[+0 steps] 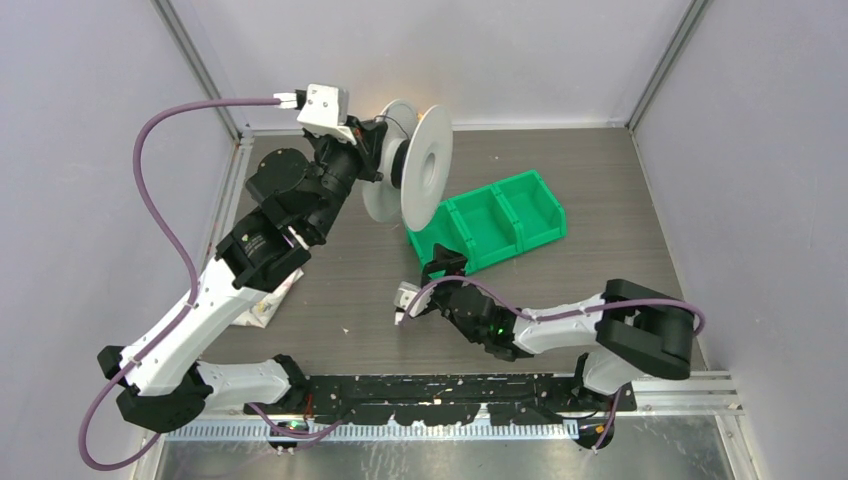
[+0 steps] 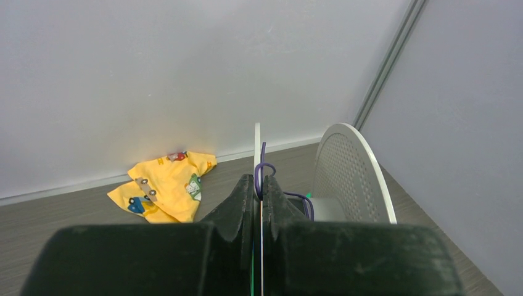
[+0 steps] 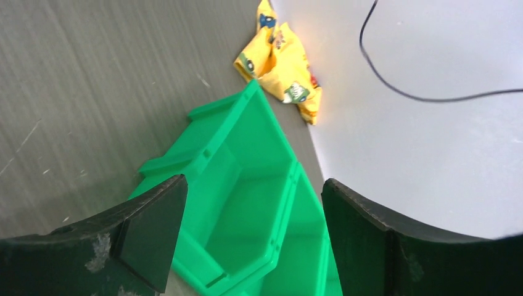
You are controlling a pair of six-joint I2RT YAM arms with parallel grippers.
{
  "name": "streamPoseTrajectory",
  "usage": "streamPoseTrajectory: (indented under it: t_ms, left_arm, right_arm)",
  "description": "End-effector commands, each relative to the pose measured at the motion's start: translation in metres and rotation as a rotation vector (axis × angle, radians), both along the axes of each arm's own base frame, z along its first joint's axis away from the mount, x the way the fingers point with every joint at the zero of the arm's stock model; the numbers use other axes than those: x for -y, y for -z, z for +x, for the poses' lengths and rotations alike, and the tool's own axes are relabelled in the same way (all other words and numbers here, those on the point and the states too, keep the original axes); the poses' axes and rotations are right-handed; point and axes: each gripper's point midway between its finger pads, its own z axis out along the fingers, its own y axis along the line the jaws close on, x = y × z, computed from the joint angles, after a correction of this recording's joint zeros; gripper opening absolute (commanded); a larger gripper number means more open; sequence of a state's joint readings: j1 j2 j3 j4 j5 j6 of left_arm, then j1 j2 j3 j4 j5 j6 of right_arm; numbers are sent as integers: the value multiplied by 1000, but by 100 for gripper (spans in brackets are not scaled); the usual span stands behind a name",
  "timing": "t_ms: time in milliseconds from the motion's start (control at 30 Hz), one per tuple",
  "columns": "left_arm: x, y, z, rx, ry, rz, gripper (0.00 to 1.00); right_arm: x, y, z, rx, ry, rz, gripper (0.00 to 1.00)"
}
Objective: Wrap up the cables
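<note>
The big pale spool (image 1: 426,165) is held up in the air, high above the table. My left gripper (image 1: 378,135) is shut on the thin edge of its near flange (image 2: 256,142). A thin dark purple cable (image 2: 264,168) loops out from between the fingertips and runs to the hub (image 2: 306,206). The perforated far flange (image 2: 353,172) stands to the right. My right gripper (image 1: 440,263) is open and empty, low above the table beside the green bin. In the right wrist view (image 3: 253,180) its jaws stand wide apart over the bin, and a thin dark wire (image 3: 395,87) curves across the wall.
A green three-compartment bin (image 1: 500,215) lies right of the spool, also in the right wrist view (image 3: 247,123). A yellow printed cloth (image 2: 163,185) lies by the wall and shows in the right wrist view (image 3: 280,61). A pale crumpled item (image 1: 265,306) lies under the left arm.
</note>
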State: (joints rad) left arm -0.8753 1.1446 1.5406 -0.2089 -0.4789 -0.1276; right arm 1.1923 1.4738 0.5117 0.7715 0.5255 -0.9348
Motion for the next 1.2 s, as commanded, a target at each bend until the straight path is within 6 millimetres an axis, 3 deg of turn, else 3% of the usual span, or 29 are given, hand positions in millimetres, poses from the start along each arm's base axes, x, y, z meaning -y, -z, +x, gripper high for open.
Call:
streamPoseTrajectory:
  t_ms: [0,67,400,767,1167]
  left_arm:
    - [-13,-51,-15,97,22,-139,1]
    - [-13,-51,-15,98,20,-137,1]
    - [-13,-54,-15,110,21,-125,0]
    - [-11,-54,-14,112,26,-105,1]
    - [-8,-57,-16,113,44,-111,1]
  right_arm:
    - [-14,-40,10,184,38,88,86]
    - [-20,-35,14,200,56,73,87]
    - [-42,-52,35,308,145,139,93]
    - [-46,-55,48,336,179,167,95]
    - [-47,-73,63,361,206,221,97]
